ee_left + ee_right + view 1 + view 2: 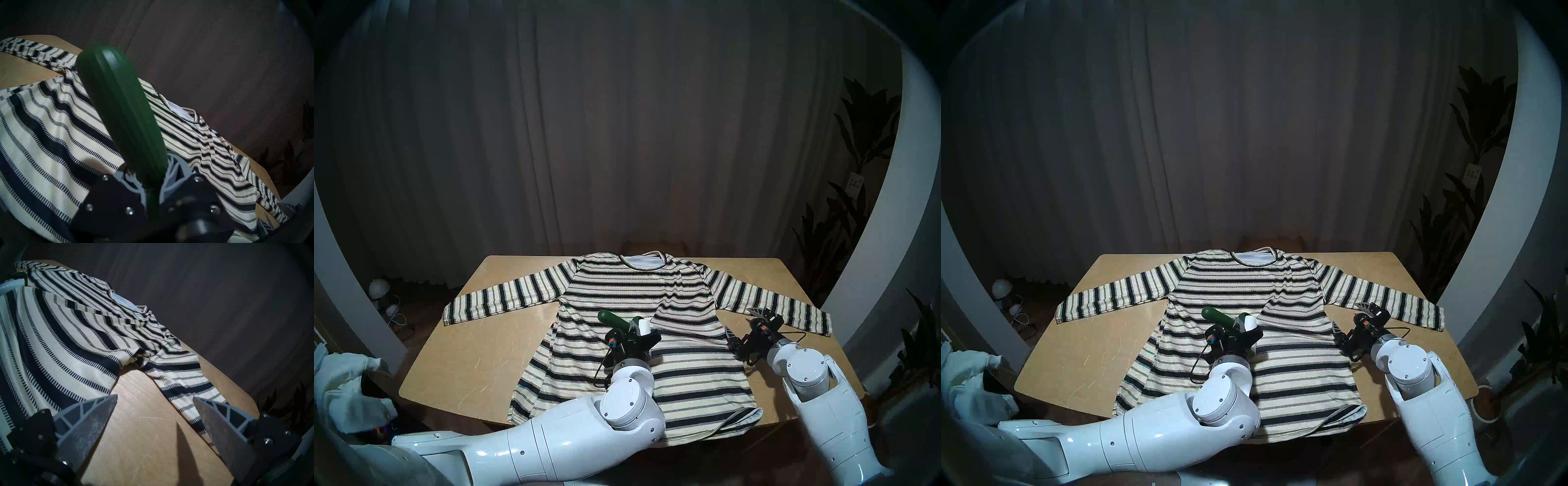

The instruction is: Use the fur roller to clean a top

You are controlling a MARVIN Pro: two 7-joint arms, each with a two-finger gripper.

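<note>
Cream and black stripes cover the top (639, 342), which lies flat on the wooden surface (490, 339) with both sleeves spread out. The left pincer (151, 183) is closed around the dark green handle of the fur roller (621, 320), above the middle of the top. The right pincer (155, 412) is wide and holds nothing, between the body of the top and its sleeve.

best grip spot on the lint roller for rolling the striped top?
The dark green handle, near its frame end, approached from the robot's side. The left claw already grips the lint roller there, leaving the white roll free over the striped top.
</note>
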